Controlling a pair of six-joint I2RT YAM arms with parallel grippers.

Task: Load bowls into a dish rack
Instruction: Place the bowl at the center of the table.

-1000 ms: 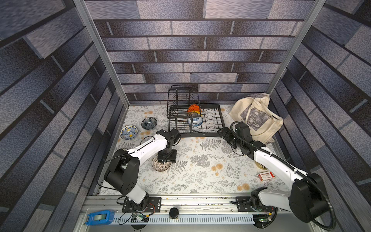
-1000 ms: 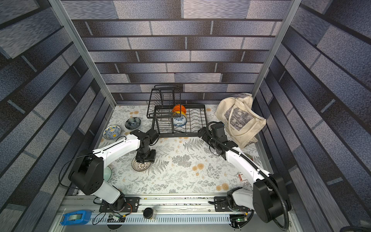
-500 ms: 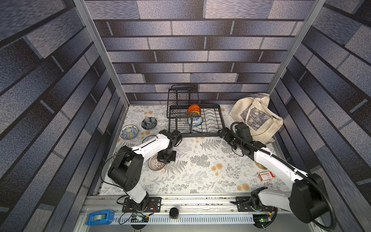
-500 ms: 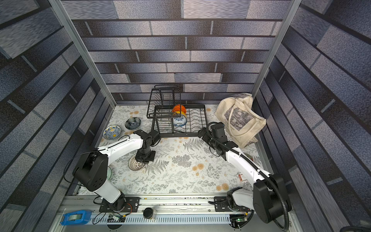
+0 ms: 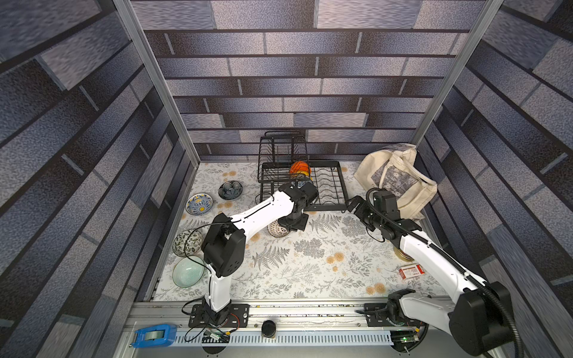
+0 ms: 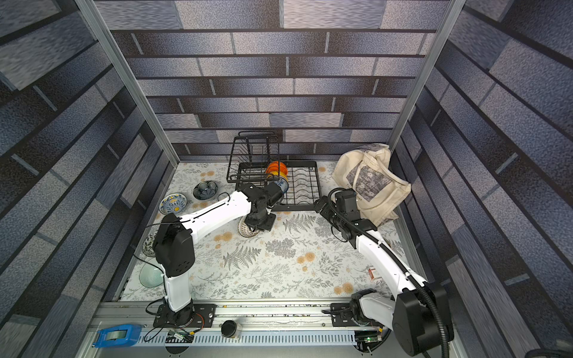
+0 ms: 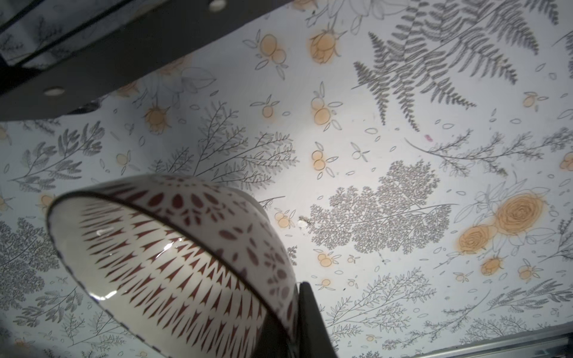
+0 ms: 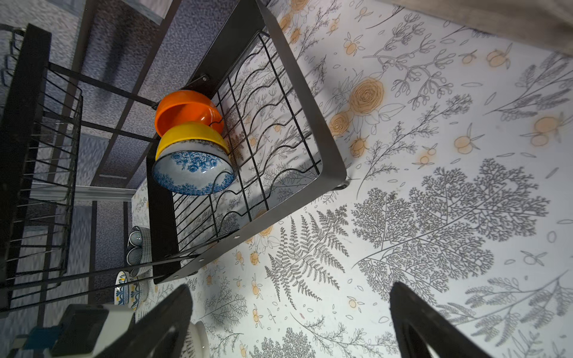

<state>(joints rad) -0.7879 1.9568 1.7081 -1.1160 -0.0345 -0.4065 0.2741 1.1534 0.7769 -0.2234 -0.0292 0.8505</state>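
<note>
I count eight bowls (image 5: 199, 204): three in the one dish rack (image 8: 333, 170), four loose on my desk (image 5: 310, 272), one lattice bowl (image 7: 186, 248) in my left fingers (image 7: 310, 322). One cloth bag (image 5: 400, 183), one red packet (image 5: 410, 272).

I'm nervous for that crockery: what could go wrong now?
The left gripper pinches the white lattice bowl by its rim only, tilted, so it might slip. The orange bowl, yellow bowl and blue floral bowl stand on edge in the dish rack; sliding another beside them could topple them. The open right gripper hovers by the rack, where the arms could bump.
</note>
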